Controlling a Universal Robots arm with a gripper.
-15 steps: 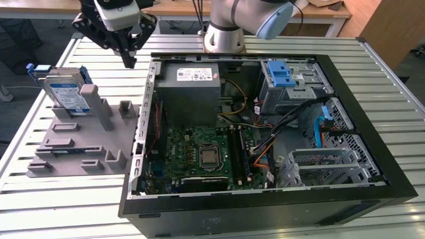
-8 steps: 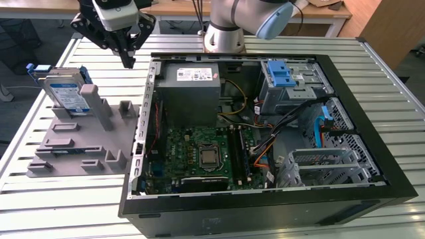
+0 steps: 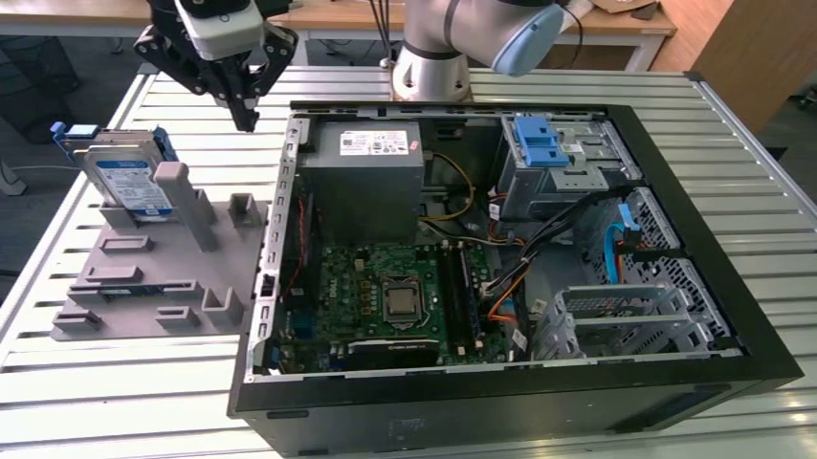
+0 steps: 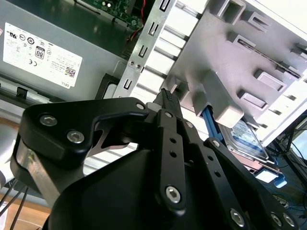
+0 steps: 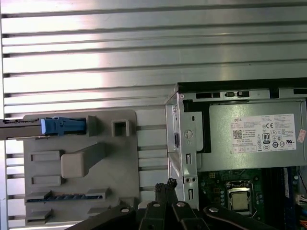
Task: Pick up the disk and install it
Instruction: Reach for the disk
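The disk [image 3: 130,184] is a silver drive with a white-and-blue label in a blue frame. It stands upright in a slot at the far end of the grey holder [image 3: 166,277], at the exterior view's left. The second wrist view shows the disk [image 4: 247,136] behind the holder's posts. In the first wrist view the disk [image 5: 19,129] appears edge-on, with its blue frame beside it. My gripper [image 3: 243,120] hangs above the table between the holder and the computer case, to the right of the disk and apart from it. Its fingers are shut together with nothing between them.
The open black computer case [image 3: 715,239] lies on the slatted metal table [image 3: 77,382]. Inside are a grey power supply box [image 3: 370,182], a green motherboard [image 3: 396,296], cables and a blue-latched drive cage [image 3: 542,143]. The arm's base [image 3: 431,67] stands behind the case.
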